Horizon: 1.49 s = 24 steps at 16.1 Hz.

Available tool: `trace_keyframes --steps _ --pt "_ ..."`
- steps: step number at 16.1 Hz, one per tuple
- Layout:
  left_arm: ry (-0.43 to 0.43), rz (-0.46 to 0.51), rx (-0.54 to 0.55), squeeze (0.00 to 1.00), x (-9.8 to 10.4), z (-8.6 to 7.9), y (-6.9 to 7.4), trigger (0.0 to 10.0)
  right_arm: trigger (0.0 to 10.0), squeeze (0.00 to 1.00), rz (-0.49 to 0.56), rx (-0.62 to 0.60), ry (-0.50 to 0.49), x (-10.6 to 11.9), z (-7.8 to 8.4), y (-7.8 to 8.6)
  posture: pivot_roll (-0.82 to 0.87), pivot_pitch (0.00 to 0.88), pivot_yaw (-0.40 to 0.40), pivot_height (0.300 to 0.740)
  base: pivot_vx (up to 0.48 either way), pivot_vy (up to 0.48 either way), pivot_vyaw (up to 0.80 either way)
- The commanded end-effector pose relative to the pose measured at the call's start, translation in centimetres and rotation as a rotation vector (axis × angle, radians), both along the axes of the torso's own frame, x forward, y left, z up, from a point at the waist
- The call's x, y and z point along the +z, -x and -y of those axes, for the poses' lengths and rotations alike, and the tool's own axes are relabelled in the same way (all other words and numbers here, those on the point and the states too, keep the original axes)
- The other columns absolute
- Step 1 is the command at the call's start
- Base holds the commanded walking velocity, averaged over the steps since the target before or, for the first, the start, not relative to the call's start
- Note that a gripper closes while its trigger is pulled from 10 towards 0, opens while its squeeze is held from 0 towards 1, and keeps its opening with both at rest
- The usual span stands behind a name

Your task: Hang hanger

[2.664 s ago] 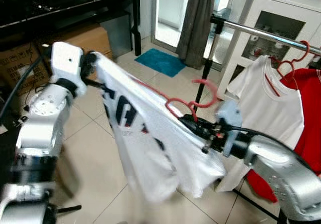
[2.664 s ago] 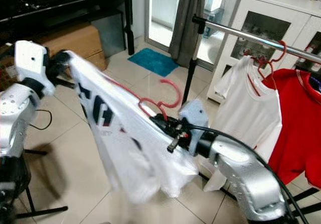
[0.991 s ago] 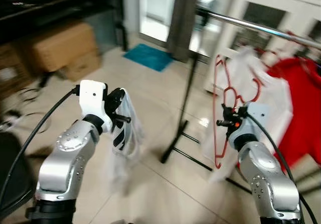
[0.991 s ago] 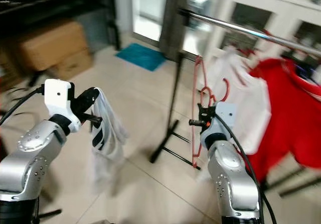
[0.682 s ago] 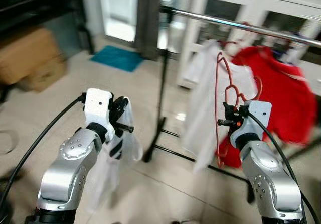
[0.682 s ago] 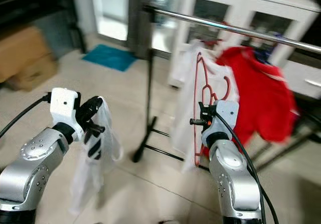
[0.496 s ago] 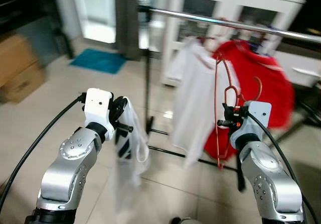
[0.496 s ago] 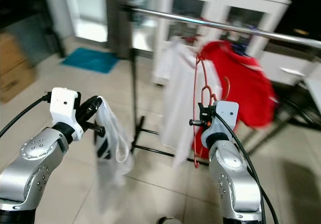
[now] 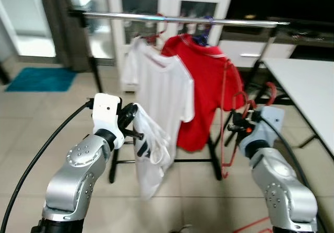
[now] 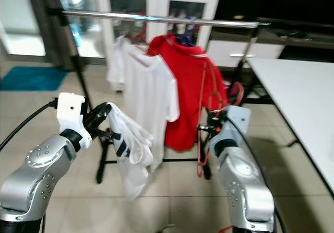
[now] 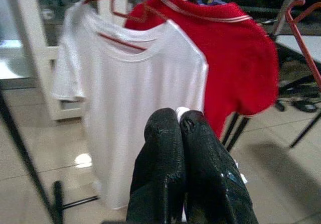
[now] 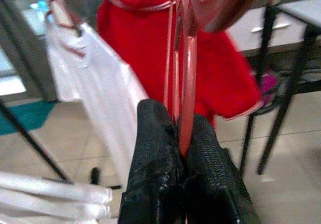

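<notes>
Thin red wire hanger [image 9: 225,119], bare of clothing (hook pointing right, long bar at left), held on its side, edge-on, pinched between black fingers [image 12: 155,158], in front of the clothes rail [image 9: 182,20], near the red shirt [image 9: 206,86].

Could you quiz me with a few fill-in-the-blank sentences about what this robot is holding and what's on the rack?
1. The right gripper is shut on a ____ hanger.
2. The left gripper is shut on a ____ printed shirt.
3. On the clothes rail, a white T-shirt hangs beside a ____ shirt.

Missing words: red; white; red
</notes>
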State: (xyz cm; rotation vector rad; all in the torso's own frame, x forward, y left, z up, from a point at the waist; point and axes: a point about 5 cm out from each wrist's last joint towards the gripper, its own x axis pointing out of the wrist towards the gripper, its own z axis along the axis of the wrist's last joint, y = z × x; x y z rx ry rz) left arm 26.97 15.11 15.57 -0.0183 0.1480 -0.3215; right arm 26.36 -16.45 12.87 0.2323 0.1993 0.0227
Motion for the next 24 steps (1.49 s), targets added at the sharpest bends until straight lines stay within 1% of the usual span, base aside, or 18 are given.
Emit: trace_keyframes --steps 1,2,3,4,5,7,8,9,11,12,13,14,15,16,18,20,22,24 --pt "-0.005 0.029 0.016 0.00 0.7 -0.3 -0.1 10.0 10.0 0.00 0.022 0.012 0.023 0.7 -0.2 -0.1 -0.08 0.000 -0.058 0.740 0.000 0.000 -0.80" --pt "-0.051 0.057 0.004 0.00 0.8 -0.2 -0.3 10.0 10.0 0.00 0.047 0.003 0.125 0.8 0.1 -0.2 -0.08 0.000 -0.059 0.740 0.000 0.000 -0.76" --pt "-0.064 0.068 -0.002 0.00 0.8 -0.1 -0.3 10.0 10.0 0.00 0.060 -0.004 0.151 0.8 0.2 -0.3 -0.08 0.000 -0.058 0.740 0.000 0.000 -0.77" --pt "-0.063 0.068 -0.001 0.00 0.9 -0.1 -0.3 10.0 10.0 0.00 0.063 -0.010 0.158 0.9 0.2 -0.3 -0.08 0.000 -0.058 0.740 0.000 0.000 -0.77" --pt "-0.063 0.070 0.002 0.00 1.0 -0.1 -0.4 10.0 10.0 0.00 0.084 0.000 0.136 1.1 0.1 -0.3 -0.08 0.000 -0.058 0.740 0.000 0.000 -0.80" --pt "-0.069 0.078 0.005 0.00 1.1 -0.2 -0.5 10.0 10.0 0.00 0.139 -0.027 0.098 1.8 0.0 -0.4 -0.08 0.000 -0.057 0.740 0.000 0.000 -0.80" --pt "-0.075 0.086 0.007 0.00 1.1 -0.2 -0.6 10.0 10.0 0.00 0.169 -0.064 0.083 2.2 0.2 -0.5 -0.08 0.000 -0.056 0.740 0.000 0.000 -0.80" --pt "-0.037 0.102 0.017 0.00 1.3 -0.2 -0.7 10.0 10.0 0.00 0.196 -0.117 0.116 2.5 0.6 -0.5 -0.08 0.000 -0.056 0.740 0.000 0.000 -0.80" --pt "-0.028 0.136 0.034 0.00 1.6 -0.1 -0.9 10.0 10.0 0.00 0.175 -0.092 0.115 2.1 0.6 -0.6 -0.08 0.000 -0.052 0.740 0.000 0.000 -0.80" --pt "-0.028 0.147 0.031 0.00 1.7 0.0 -1.0 10.0 10.0 0.00 0.162 -0.125 0.120 1.9 0.8 -0.5 -0.09 0.000 -0.045 0.740 0.000 0.000 -0.80" --pt "-0.039 0.139 0.044 0.00 1.7 0.0 -1.2 10.0 10.0 0.00 0.135 -0.129 0.099 1.5 0.8 -0.5 -0.09 0.000 -0.045 0.740 0.000 0.000 -0.80" --pt "-0.039 0.107 0.054 0.00 1.3 0.0 -1.2 10.0 10.0 0.00 0.111 -0.113 0.051 1.3 0.7 -0.3 -0.09 0.000 -0.042 0.740 0.000 0.000 -0.77" --pt "-0.037 0.098 0.053 0.00 1.2 -0.1 -1.2 10.0 10.0 0.00 0.111 -0.102 0.041 1.2 0.7 -0.2 -0.10 0.000 -0.037 0.740 0.000 0.000 -0.76" --pt "-0.064 0.096 0.039 0.00 1.1 0.0 -1.1 10.0 10.0 0.00 0.121 -0.100 0.049 1.4 0.6 -0.1 -0.11 0.000 -0.032 0.740 0.000 0.000 -0.76" --pt "-0.057 0.108 0.023 0.00 1.0 0.1 -1.0 10.0 10.0 0.00 0.121 -0.106 0.079 1.4 0.7 0.1 -0.12 0.000 -0.030 0.740 0.000 0.000 -0.76" --pt "0.032 0.137 -0.004 0.00 1.4 0.4 -0.8 10.0 10.0 0.00 0.119 -0.096 0.094 1.5 0.7 0.3 -0.12 0.000 -0.031 0.740 0.000 0.000 -0.78" --pt "0.017 0.098 -0.019 0.00 1.2 0.5 -0.3 10.0 10.0 0.00 0.103 -0.066 0.079 1.6 0.6 0.5 -0.12 0.000 -0.035 0.740 0.000 0.000 -0.78" --pt "-0.025 0.111 -0.029 0.00 1.0 0.5 0.1 10.0 10.0 0.00 0.097 -0.065 0.078 1.5 0.6 0.6 -0.12 0.000 -0.043 0.740 0.000 0.000 -0.78"
